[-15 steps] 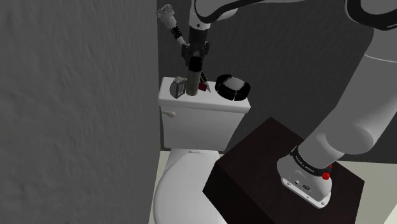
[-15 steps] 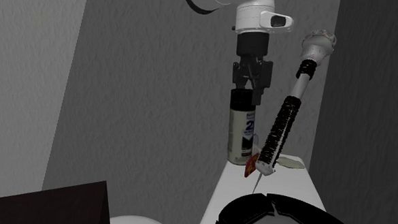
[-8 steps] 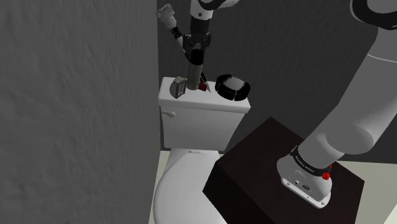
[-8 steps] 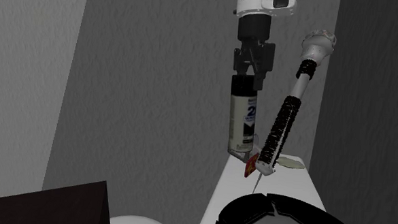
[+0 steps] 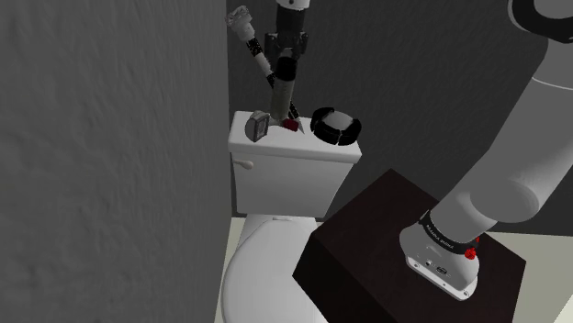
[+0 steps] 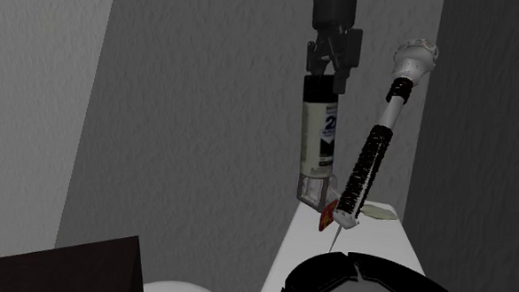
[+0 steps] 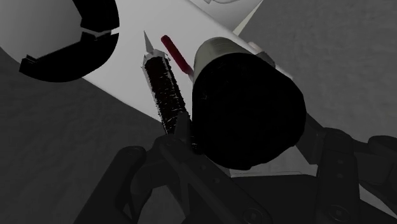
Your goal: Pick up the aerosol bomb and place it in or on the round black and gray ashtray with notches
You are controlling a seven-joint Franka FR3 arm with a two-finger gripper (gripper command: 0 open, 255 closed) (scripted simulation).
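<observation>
Higher than a second ago, my gripper (image 5: pixel 286 64) in the shoulder view clamps the aerosol can (image 5: pixel 282 94), clear of the tank (image 5: pixel 294 165). Second exterior view: it hangs upright beside the brush (image 6: pixel 372 162). Wrist view: lift isn't done; next, higher, then across to the ashtray (image 7: pixel 70 63).
</observation>
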